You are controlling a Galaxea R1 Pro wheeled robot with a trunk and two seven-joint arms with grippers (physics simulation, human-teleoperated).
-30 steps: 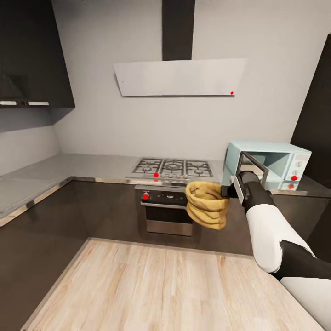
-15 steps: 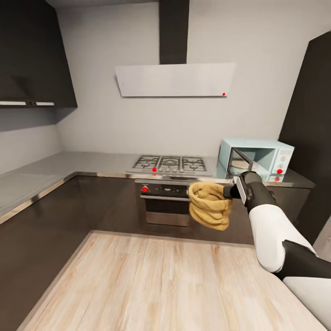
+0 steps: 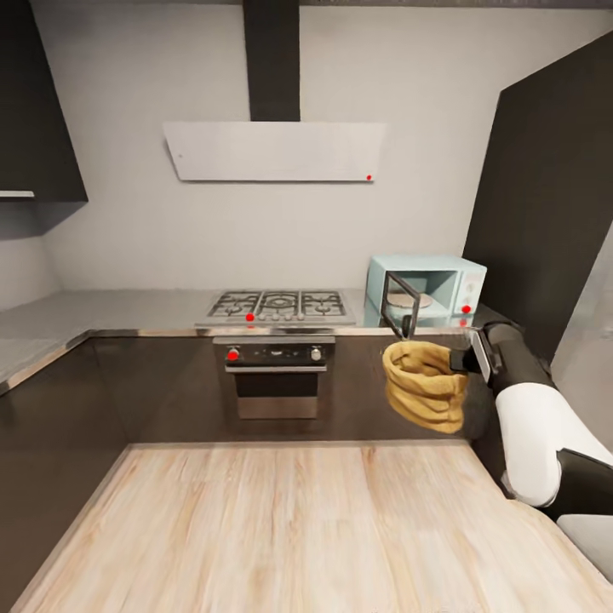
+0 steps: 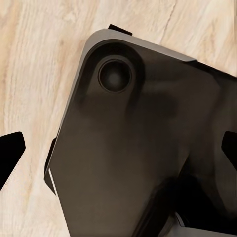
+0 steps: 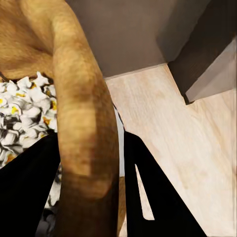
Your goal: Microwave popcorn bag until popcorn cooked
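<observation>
Popcorn bag (image 3: 423, 385) hangs in mid-air in front of the dark cabinet fronts, below the counter edge (image 3: 153, 330) and at about five o'clock from the gas hob (image 3: 277, 305). Its long axis runs roughly up and down, tipped a little, with the open rolled rim facing up. The paper is golden brown, crumpled into soft ringed folds. In the right wrist view the bag's rim (image 5: 81, 123) is a thick rounded roll, and white puffed popcorn (image 5: 22, 113) with yellow flecks lies inside.

The right gripper (image 3: 464, 358) is clamped on the rim at the bag's three o'clock side, one dark finger (image 5: 148, 187) outside the paper and the other inside. The right arm reaches forward, forearm white, wrist black, roughly level.

The mint-blue microwave (image 3: 447, 285) sits on the counter just above the bag, its glass door (image 3: 398, 305) swung open.

The left wrist view shows a dark rounded robot part (image 4: 143, 148) over pale wood floor (image 4: 34, 74); how far the left gripper is open I cannot tell.
</observation>
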